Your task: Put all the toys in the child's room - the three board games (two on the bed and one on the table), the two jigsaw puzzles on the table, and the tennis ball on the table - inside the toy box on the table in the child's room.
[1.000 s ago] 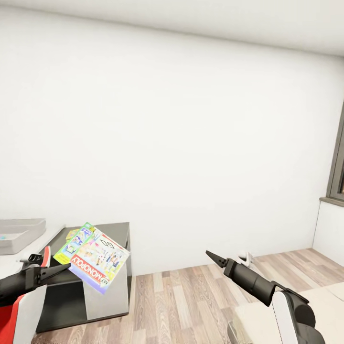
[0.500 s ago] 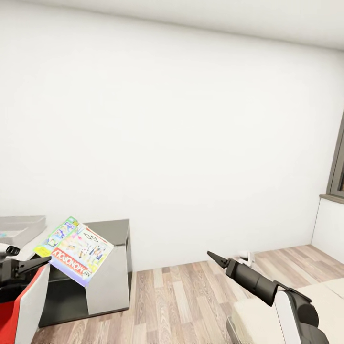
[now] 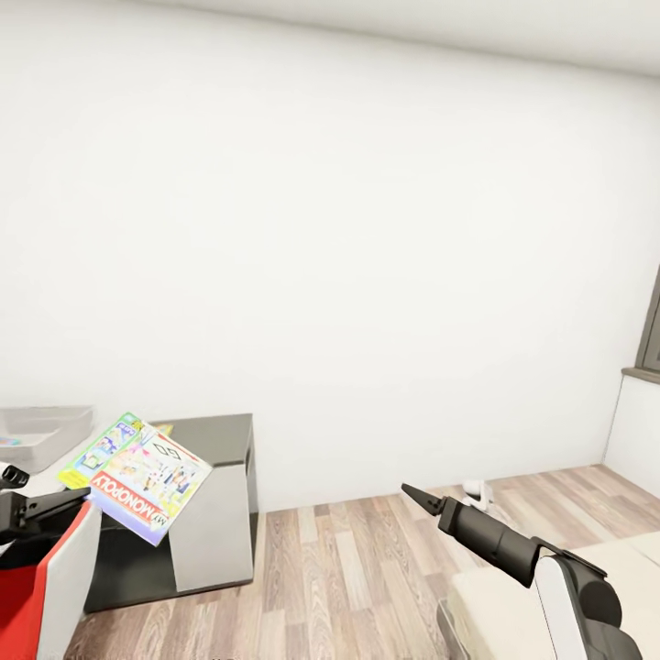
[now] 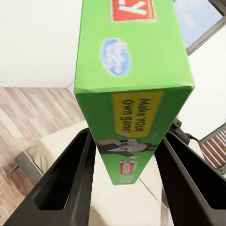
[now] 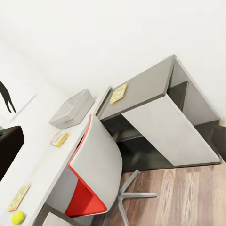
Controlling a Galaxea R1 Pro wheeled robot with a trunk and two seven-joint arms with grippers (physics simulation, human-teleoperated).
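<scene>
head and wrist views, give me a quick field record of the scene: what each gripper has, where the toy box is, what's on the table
left gripper: shut on the green board game, box tilted, held above the chair
right gripper: looks open, holds nothing, over the wood floor
toy box: on the table, beside the dark cabinet
on the table: small colourful flat pieces, tennis ball
on the cabinet: one small flat colourful card
bed: corner near the right arm

L end effector (image 3: 78, 496) clamped, R end effector (image 3: 410, 493) open, extended
</scene>
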